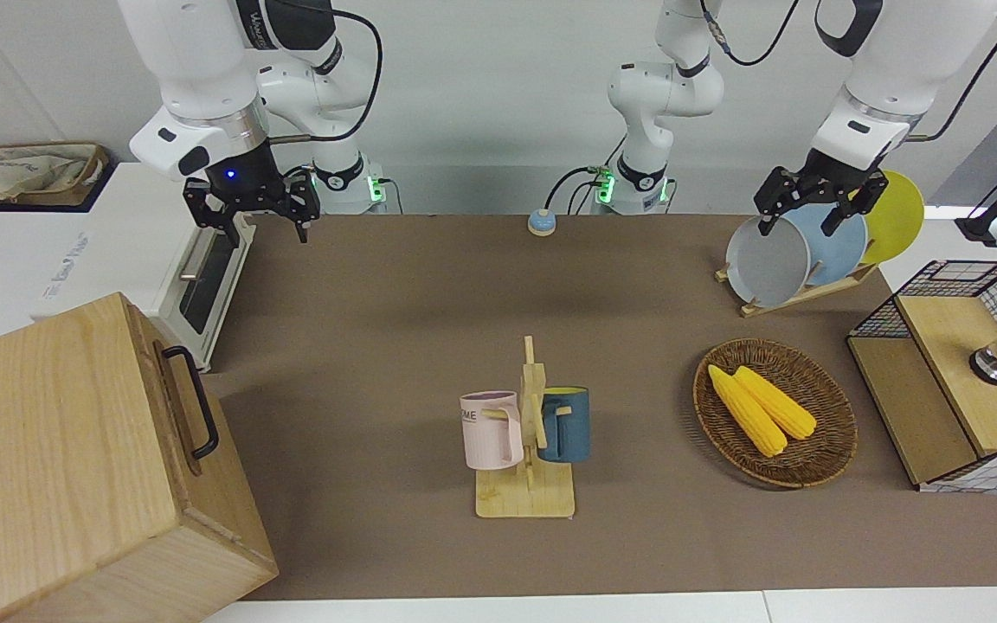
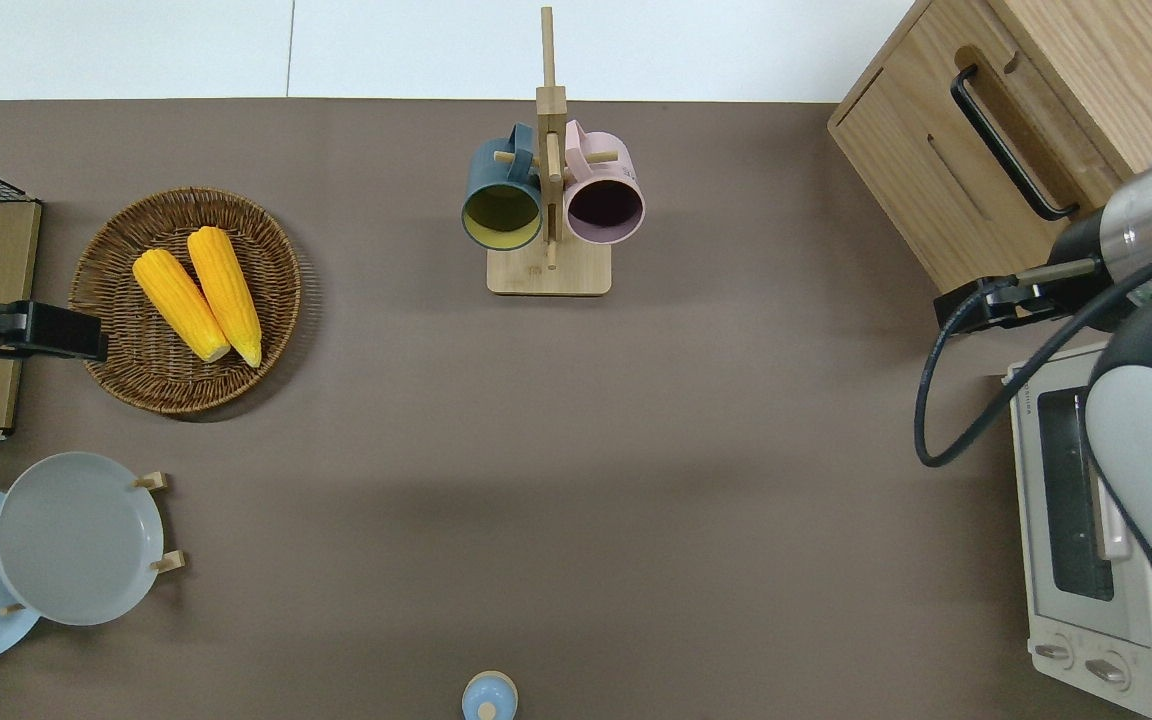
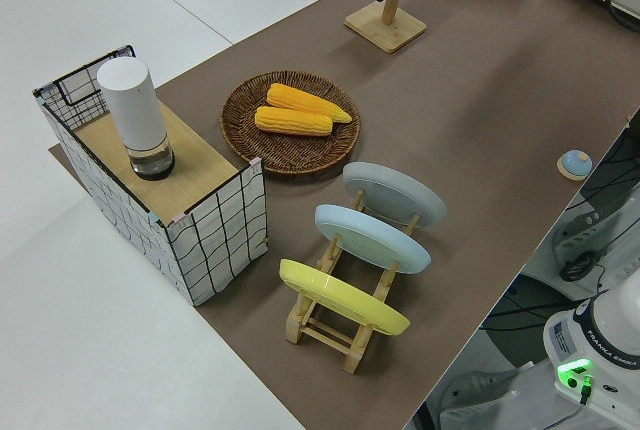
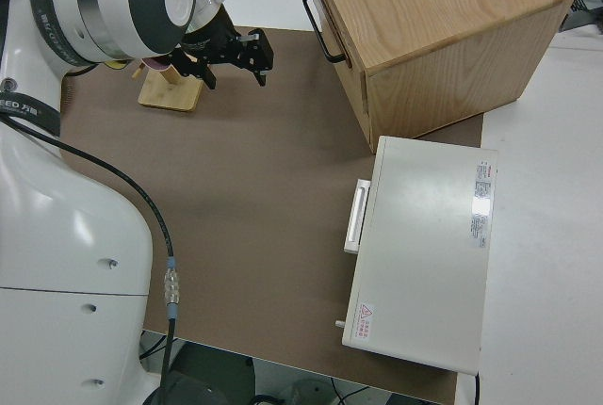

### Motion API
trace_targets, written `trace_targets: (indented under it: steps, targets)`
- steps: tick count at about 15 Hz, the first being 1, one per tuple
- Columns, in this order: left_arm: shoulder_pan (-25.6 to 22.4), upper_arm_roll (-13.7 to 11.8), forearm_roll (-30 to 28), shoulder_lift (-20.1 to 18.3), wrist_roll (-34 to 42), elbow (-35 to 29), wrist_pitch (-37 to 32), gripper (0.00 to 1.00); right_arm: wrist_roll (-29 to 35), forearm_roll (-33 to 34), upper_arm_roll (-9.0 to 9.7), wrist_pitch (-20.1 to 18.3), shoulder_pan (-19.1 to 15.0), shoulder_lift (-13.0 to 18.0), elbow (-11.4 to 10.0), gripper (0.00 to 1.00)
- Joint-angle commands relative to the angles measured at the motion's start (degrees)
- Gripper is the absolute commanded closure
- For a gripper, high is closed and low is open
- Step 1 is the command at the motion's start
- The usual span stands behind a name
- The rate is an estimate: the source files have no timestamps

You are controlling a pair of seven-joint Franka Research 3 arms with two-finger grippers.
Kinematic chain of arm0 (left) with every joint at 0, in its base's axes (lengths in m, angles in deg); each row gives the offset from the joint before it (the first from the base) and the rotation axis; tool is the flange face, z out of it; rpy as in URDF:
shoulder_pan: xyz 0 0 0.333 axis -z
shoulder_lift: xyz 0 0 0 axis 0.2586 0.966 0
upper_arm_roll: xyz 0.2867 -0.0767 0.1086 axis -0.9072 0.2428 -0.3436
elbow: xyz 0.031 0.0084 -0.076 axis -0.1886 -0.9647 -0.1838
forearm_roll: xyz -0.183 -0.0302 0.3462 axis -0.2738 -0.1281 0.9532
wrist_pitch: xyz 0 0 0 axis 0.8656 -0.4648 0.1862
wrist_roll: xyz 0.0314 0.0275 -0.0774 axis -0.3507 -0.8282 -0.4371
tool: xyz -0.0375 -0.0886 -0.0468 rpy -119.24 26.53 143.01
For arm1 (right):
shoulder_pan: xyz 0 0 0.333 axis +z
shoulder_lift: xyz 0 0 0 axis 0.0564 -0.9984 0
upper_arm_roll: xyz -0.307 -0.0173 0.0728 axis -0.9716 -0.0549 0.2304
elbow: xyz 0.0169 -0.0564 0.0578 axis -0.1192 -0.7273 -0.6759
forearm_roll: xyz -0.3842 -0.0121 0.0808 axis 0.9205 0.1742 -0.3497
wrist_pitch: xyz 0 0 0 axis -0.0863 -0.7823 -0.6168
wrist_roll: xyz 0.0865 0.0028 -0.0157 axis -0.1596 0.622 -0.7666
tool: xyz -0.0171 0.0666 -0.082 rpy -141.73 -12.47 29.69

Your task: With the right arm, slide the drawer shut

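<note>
The drawer [image 1: 180, 407] is the top front of the pale wooden cabinet [image 1: 57, 467] at the right arm's end of the table. It has a black bar handle [image 1: 194, 402], and its front looks about flush with the cabinet face. It also shows in the overhead view [image 2: 1021, 120] and the right side view [image 4: 325, 9]. My right gripper [image 1: 253, 223] is open and empty, up in the air. The overhead view [image 2: 966, 306] shows it over the table, between the cabinet's near corner and the toaster oven; the right side view [image 4: 236, 64] shows it too. My left arm is parked, its gripper [image 1: 800, 218] open.
A white toaster oven [image 1: 204, 277] stands beside the cabinet, nearer to the robots. A mug rack [image 1: 526, 433] with two mugs is mid-table. A basket of corn [image 1: 827, 433], a plate rack [image 1: 801, 247] and a wire-framed box [image 1: 957, 372] are toward the left arm's end.
</note>
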Motion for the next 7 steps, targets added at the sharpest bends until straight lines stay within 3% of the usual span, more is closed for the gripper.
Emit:
trace_targets:
  steps: [1, 7]
  targets:
    - [0.99, -0.95, 0.72, 0.76, 0.42, 1.17, 0.02, 0.00, 2.25, 0.00, 0.31, -0.42, -0.48, 0.59, -0.70, 0.013]
    - [0.99, -0.95, 0.72, 0.76, 0.42, 1.17, 0.02, 0.00, 1.72, -0.17, 0.31, -0.42, -1.27, 0.51, -0.61, 0.013]
